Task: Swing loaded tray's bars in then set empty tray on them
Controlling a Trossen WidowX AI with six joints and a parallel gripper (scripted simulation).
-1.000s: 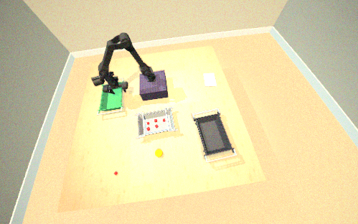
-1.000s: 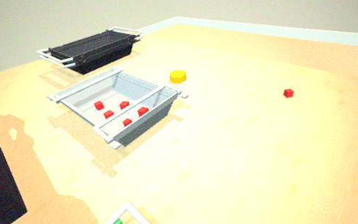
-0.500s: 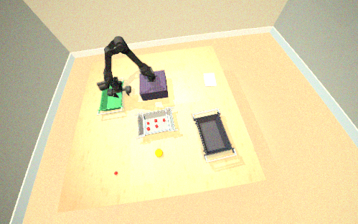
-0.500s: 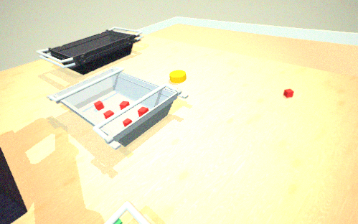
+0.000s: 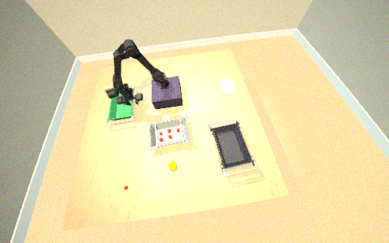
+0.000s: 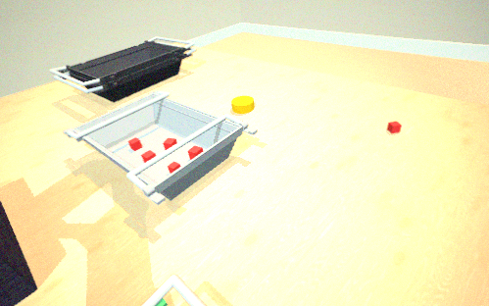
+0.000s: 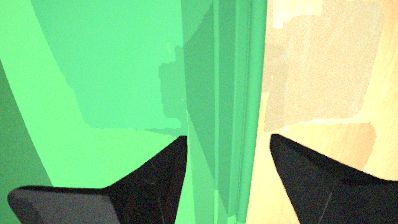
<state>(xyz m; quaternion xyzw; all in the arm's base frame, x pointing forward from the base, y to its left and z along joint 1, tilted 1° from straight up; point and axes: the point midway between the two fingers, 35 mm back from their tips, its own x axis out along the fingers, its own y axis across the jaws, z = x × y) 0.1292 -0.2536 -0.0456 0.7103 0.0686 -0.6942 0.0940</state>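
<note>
The loaded tray is pale grey and holds several small red blocks. Both its wire bars lie in across its top: one bar near one end, the other bar near the opposite end. A green tray stands empty at the left in the top view, with a wire bar out past its front end. My gripper is partly open at the green tray's right side wall. In the wrist view one finger is on the inner side and one on the outer side, with gaps to the wall.
A dark purple box stands close to the right of the green tray. A black tray with bars out stands right of the grey one. A yellow disc, a loose red block and a white square also lie there.
</note>
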